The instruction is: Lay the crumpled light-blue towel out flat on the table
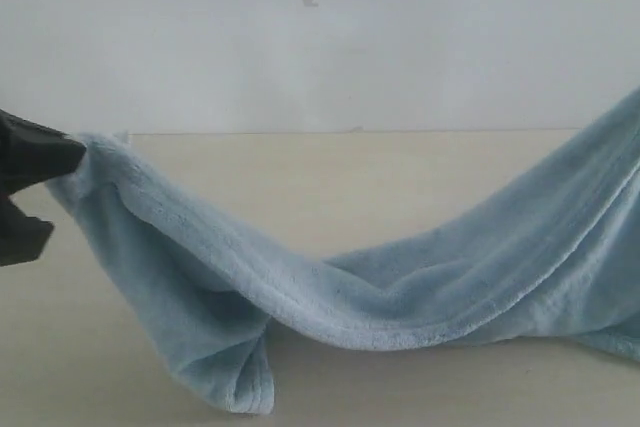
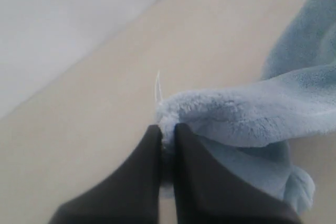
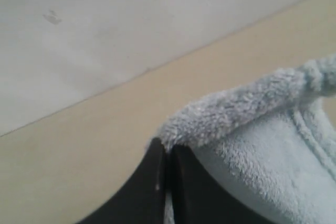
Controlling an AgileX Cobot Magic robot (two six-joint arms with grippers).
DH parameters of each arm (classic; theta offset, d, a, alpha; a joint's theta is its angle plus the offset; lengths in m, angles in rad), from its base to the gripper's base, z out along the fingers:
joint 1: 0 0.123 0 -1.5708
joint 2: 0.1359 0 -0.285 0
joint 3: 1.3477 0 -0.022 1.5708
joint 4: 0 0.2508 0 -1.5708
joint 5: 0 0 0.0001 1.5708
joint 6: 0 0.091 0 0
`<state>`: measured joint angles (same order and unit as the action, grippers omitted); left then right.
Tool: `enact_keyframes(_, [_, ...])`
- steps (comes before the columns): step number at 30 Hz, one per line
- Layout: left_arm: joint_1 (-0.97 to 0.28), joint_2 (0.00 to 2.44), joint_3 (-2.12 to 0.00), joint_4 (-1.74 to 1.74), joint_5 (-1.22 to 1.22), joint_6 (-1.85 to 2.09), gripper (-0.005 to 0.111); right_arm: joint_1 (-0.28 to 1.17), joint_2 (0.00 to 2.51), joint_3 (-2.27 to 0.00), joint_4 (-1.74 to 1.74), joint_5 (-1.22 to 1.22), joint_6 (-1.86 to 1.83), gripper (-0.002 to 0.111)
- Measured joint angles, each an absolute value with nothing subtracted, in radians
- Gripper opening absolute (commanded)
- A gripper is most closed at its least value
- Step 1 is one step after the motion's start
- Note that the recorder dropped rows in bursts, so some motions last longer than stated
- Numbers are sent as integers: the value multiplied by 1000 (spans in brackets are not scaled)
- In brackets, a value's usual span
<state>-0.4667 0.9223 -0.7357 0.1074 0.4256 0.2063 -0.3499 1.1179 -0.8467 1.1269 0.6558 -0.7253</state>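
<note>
Beige table (image 1: 330, 162) fills the scene below the white wall (image 1: 300, 37). The light-blue towel (image 1: 400, 287) is strung across it from left to right, both ends lifted, not flat. Its middle sags low; whether it touches the tabletop can't be told. A folded flap hangs down at near left. The left gripper (image 2: 167, 132) has its fingers clamped on the towel's left corner, above the table. The right gripper (image 3: 168, 149) has its fingers pressed together, pinching the towel's fluffy edge at the right end.
</note>
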Motion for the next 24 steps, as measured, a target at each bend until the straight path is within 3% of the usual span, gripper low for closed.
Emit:
enact_keyframes(13, [-467,363,-643,359,352,0,4,-348,774,-847,1127,727,-749,0])
enact_keyframes(24, [-467,294,-643,375,401,0,4,-221,716,-847,1080,799,-746,0])
